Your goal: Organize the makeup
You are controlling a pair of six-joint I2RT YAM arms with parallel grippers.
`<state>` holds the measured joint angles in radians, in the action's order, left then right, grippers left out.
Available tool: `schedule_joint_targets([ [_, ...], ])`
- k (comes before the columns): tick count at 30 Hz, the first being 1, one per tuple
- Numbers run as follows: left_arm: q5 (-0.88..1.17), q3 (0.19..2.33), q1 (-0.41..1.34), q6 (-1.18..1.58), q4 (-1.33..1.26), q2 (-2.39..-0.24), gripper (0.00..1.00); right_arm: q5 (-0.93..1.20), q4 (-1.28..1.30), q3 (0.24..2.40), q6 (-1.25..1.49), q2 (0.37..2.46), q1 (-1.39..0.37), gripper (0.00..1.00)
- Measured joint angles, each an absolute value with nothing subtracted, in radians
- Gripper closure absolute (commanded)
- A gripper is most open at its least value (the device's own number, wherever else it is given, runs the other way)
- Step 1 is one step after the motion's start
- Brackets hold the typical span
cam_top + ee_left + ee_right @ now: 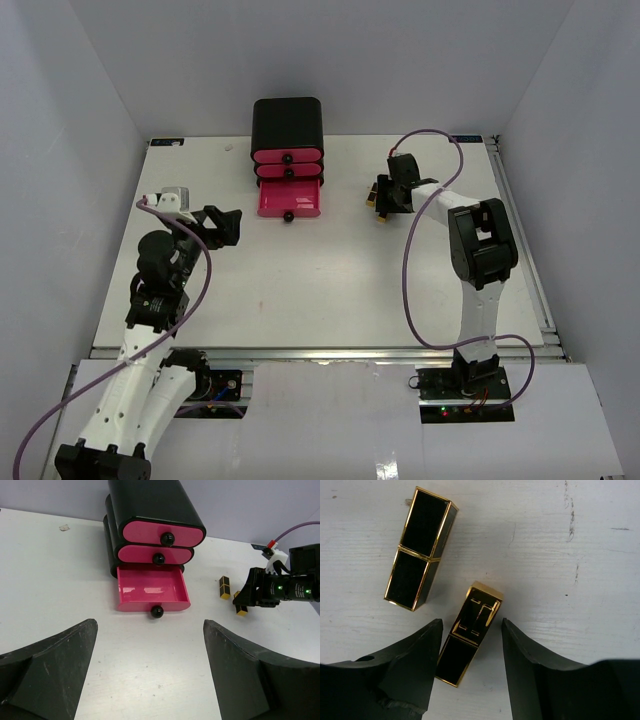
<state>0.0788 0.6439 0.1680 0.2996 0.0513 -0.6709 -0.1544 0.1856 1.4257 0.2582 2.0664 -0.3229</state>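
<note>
Since one black-and-gold lipstick [469, 640] lies flat on the table [50, 570] between the partly spread fingers of the right gripper [471, 623], with a gap on one side, it looks straddled for a pick, not yet clamped. Its twin [420, 550] lies just beside it. Left of them, the bottom pink drawer [135, 604] of the black box [150, 500] stands pulled out, probably to receive them. The left gripper [226, 226] hangs wide open and empty, well apart.

White table [330, 290]: black box [287, 120] with 3 pink drawers [288, 171], 2 black-and-gold lipsticks [421, 550] [467, 640] to its right.
</note>
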Motion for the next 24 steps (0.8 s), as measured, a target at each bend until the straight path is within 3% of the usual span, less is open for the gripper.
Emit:
schedule_joint_targets([
  [11, 0.092, 0.632, 0.168, 0.279, 0.069, -0.679, 0.02, -0.172, 0.149, 1.354, 0.265, 2.023, -0.321, 0.82],
  [17, 0.098, 0.632, 0.168, 0.278, 0.069, -0.664, 0.02, -0.113, 0.129, 1.274, 0.197, 1.943, -0.323, 0.91],
  [24, 0.109, 0.632, 0.168, 0.278, 0.07, -0.662, 0.02, 0.17, 0.149, 1.323, -0.144, 1.852, -0.412, 0.92],
])
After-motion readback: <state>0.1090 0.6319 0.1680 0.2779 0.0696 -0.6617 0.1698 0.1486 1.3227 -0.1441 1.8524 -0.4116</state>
